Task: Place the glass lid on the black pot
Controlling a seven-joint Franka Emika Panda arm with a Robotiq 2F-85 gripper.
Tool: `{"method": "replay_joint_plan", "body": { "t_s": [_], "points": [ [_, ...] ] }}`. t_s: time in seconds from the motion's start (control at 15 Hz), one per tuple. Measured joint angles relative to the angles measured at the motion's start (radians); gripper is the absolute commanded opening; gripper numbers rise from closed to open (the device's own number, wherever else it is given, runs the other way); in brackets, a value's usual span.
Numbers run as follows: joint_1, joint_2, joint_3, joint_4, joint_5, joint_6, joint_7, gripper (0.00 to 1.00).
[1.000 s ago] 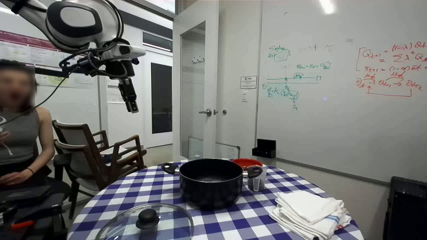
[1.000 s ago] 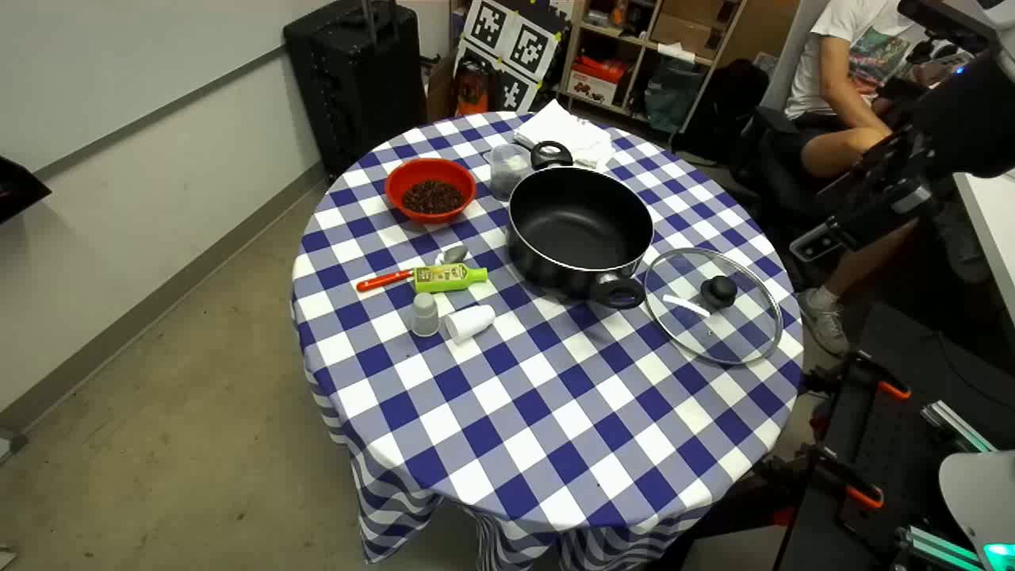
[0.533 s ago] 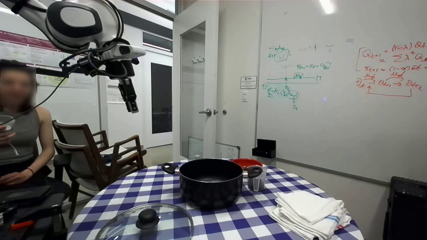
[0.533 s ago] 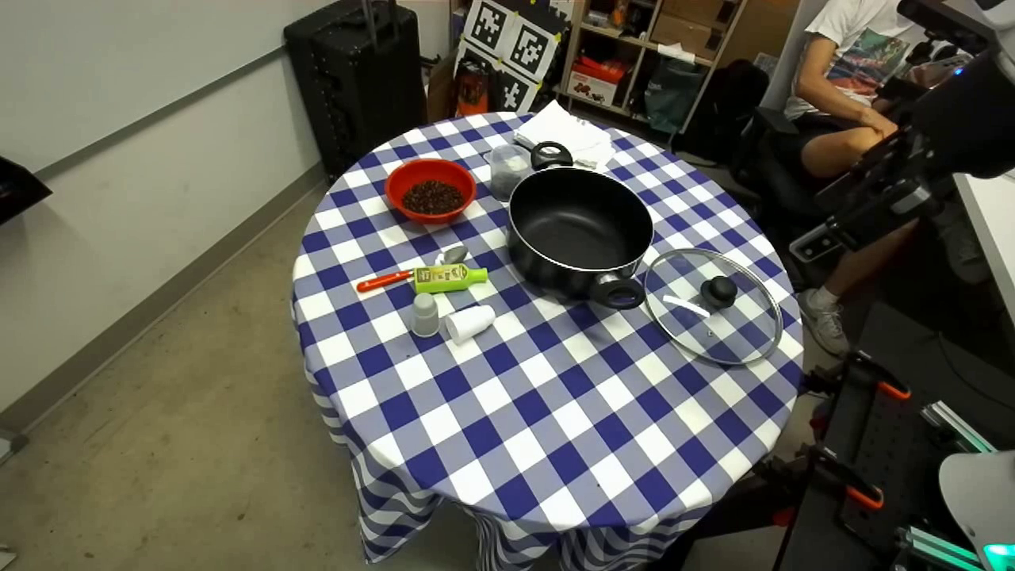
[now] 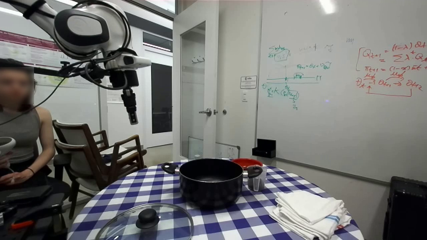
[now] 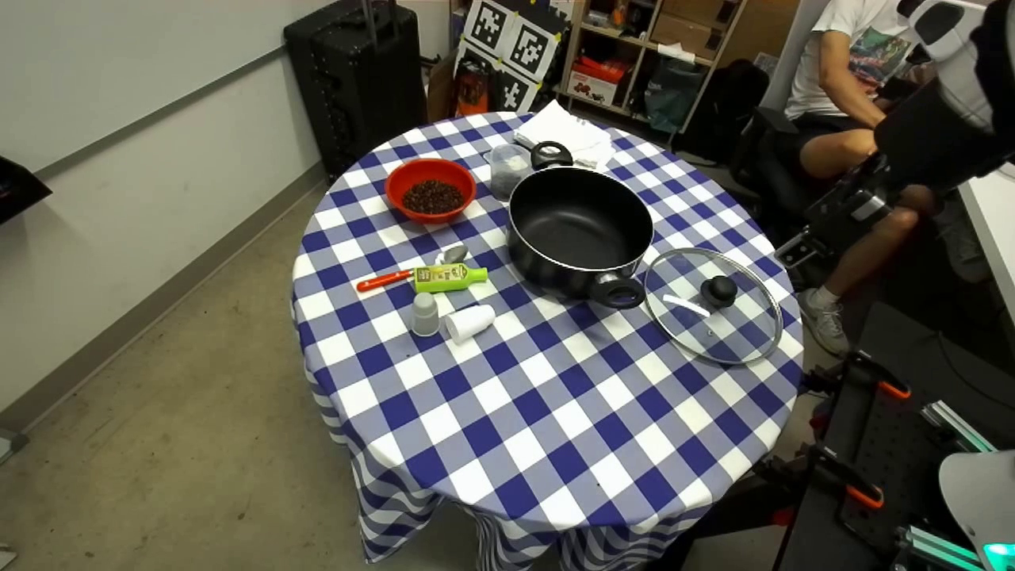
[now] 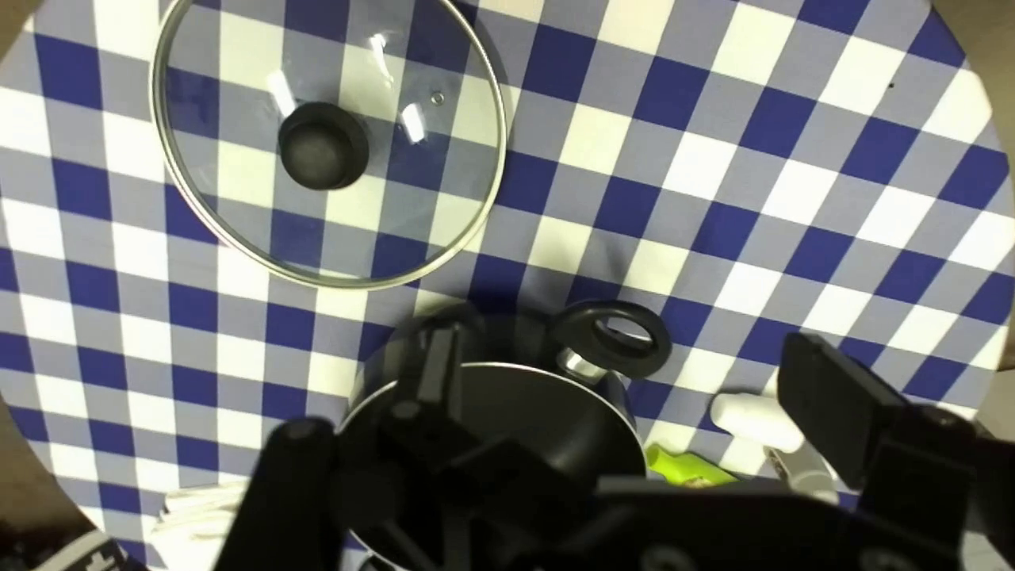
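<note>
The glass lid lies flat on the checked tablecloth with its black knob up. It also shows in another exterior view and in the wrist view. The black pot stands upright beside the lid, uncovered and empty inside. In the wrist view the pot is partly hidden by the gripper. My gripper is open, with its fingers wide apart and nothing between them. In both exterior views the gripper hangs well above the table, near the lid's side.
A red bowl with dark bits and a clear cup stand beside the pot. A green bottle, white cup and grey shaker lie nearby. A folded white cloth lies near the table edge. A person sits nearby.
In the last half second my arm has moved down and slightly over toward the table and lid, and the gripper has become more upright. The lid and pot have not moved.
</note>
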Motion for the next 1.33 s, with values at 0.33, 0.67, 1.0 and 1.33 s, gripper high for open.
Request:
{"method": "replay_joint_plan", "body": {
  "t_s": [0.33,0.67,1.0,1.33],
  "points": [
    [-0.099,0.148,-0.082,0.001,0.002,0.034,0.075,1.00],
    [-0.146,0.335,-0.155,0.018,0.067,0.119,0.153,1.00],
    [-0.145,0.500,-0.178,0.069,0.128,0.200,0.227,1.00],
    [-0.141,0.602,-0.211,0.116,0.127,0.231,0.272,1.00]
  ]
}}
